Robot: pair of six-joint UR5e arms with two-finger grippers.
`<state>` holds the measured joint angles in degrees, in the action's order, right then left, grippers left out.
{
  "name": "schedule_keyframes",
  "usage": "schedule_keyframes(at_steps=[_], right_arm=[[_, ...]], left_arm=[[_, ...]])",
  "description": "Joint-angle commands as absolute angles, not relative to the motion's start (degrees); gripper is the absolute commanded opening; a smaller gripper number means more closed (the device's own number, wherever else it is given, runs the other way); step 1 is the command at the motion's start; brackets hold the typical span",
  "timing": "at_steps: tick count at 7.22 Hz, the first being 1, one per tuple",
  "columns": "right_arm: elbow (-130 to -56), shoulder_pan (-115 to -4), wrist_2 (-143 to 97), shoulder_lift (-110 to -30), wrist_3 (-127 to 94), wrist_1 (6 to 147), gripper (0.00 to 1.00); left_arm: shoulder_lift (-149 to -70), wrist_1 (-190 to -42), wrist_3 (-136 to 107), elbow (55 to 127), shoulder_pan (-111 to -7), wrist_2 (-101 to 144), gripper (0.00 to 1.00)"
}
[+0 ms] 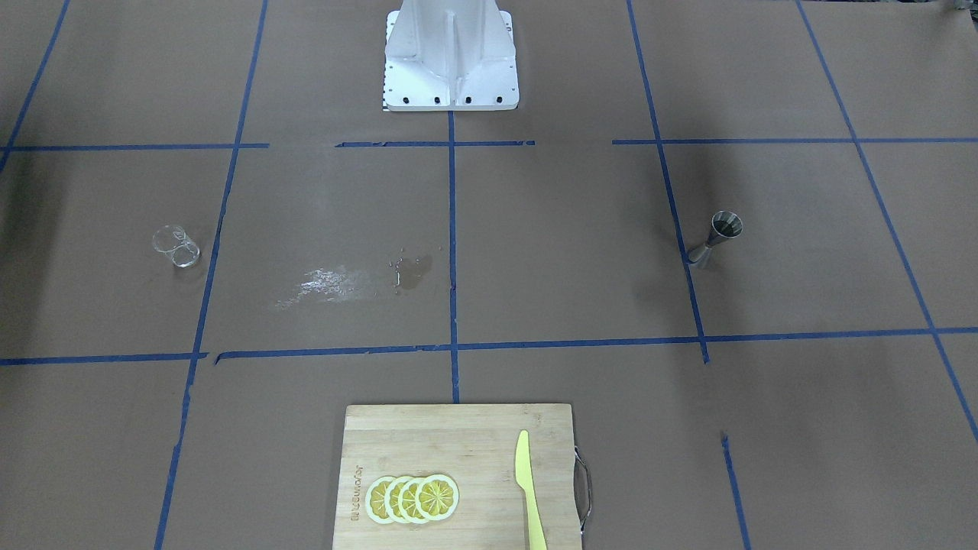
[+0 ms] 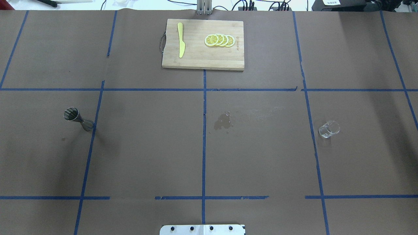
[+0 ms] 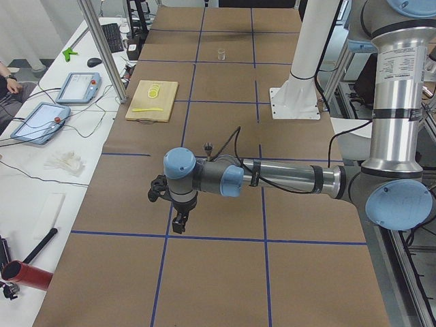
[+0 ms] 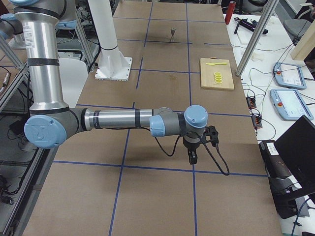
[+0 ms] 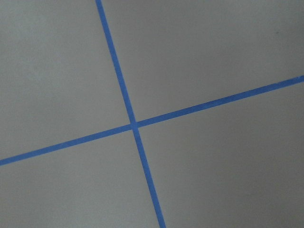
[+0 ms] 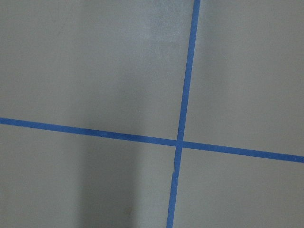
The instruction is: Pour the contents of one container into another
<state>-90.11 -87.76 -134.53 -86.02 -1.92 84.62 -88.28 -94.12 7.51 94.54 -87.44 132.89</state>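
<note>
The clear glass measuring cup (image 1: 176, 246) stands alone on the brown table, seen also in the overhead view (image 2: 329, 129) on the right. The steel jigger (image 1: 717, 238) stands upright on the other side (image 2: 77, 118), beside a blue tape line. Neither arm is near them. My left gripper (image 3: 178, 225) hangs over a tape crossing near the table's left end, and my right gripper (image 4: 192, 158) does the same at the right end. I cannot tell whether either is open or shut. Both wrist views show only taped paper.
A wet patch (image 2: 223, 122) marks the paper near the table's middle. A wooden cutting board (image 2: 202, 57) at the far edge carries a yellow knife (image 2: 180, 44) and several lemon slices (image 2: 219, 40). The robot's white base (image 1: 451, 57) stands at the near edge.
</note>
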Motion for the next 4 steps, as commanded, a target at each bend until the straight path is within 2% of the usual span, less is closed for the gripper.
schedule_keyframes(at_steps=[1,4], right_arm=[[-90.79,-87.80,-135.52,-85.78,-3.69,84.64,1.00],[-90.79,-87.80,-137.81,-85.78,-4.31,84.81,1.00]], left_arm=[[-87.98,-92.91,8.26,93.96,-90.34,133.24,1.00],[-86.23,-92.81,5.73,94.13,-90.35,133.24,1.00]])
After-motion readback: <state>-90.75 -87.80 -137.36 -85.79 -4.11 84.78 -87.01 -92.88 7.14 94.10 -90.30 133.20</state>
